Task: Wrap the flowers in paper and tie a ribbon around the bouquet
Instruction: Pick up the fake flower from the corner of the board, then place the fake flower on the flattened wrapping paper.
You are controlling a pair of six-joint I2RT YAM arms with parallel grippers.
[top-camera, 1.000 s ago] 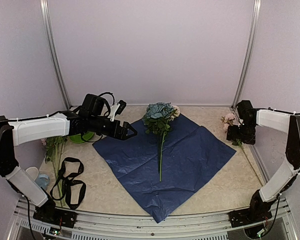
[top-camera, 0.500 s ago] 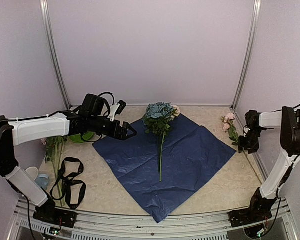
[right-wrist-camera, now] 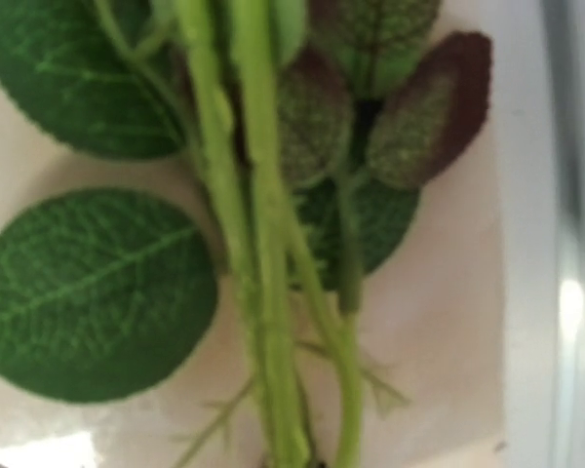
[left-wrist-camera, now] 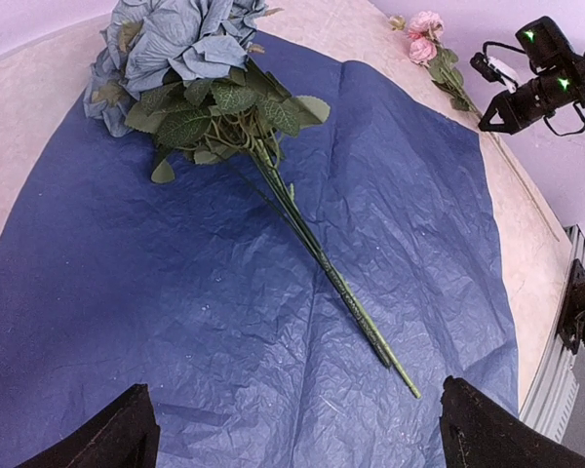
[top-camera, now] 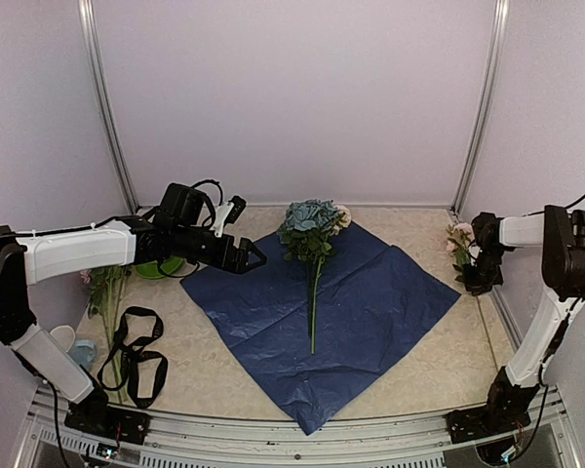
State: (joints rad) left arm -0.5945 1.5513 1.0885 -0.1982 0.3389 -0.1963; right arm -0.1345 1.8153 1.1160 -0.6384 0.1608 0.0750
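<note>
The job is at an early stage, by the look of it. Nearest the arm bases, at about 8 o'clock on the worktop (top-camera: 224, 380), the ribbon (top-camera: 132, 356) lies in a loose black loop, not in use. Just beyond it, at 9 o'clock, a few loose stems (top-camera: 105, 292) lie off the sheet, so not all the flowers are gathered.

In the middle, the paper (top-camera: 370, 312) is spread flat as a diamond with its navy side up, one corner pointing to 6 o'clock. No edge is folded or rolled. A hydrangea stem (top-camera: 312, 229) and a cream flower lie along it, the cut ends toward 6 and the blue-green head at the 12 o'clock corner.

The left gripper (top-camera: 254, 258) hangs over the paper's 10 o'clock edge with its jaws spread wide and nothing between them. At 3 o'clock, off the paper near the side rail, the right gripper (top-camera: 475, 283) has its jaws closed. The wrist view shows green stalks and leaves running down between them, so it seems to have the pink roses (top-camera: 460, 234) by the stem. Behind the left arm sits a green saucer (top-camera: 159, 267).

What is left is bringing the roses and the loose stems onto the sheet, then all the wrapping and tying.
</note>
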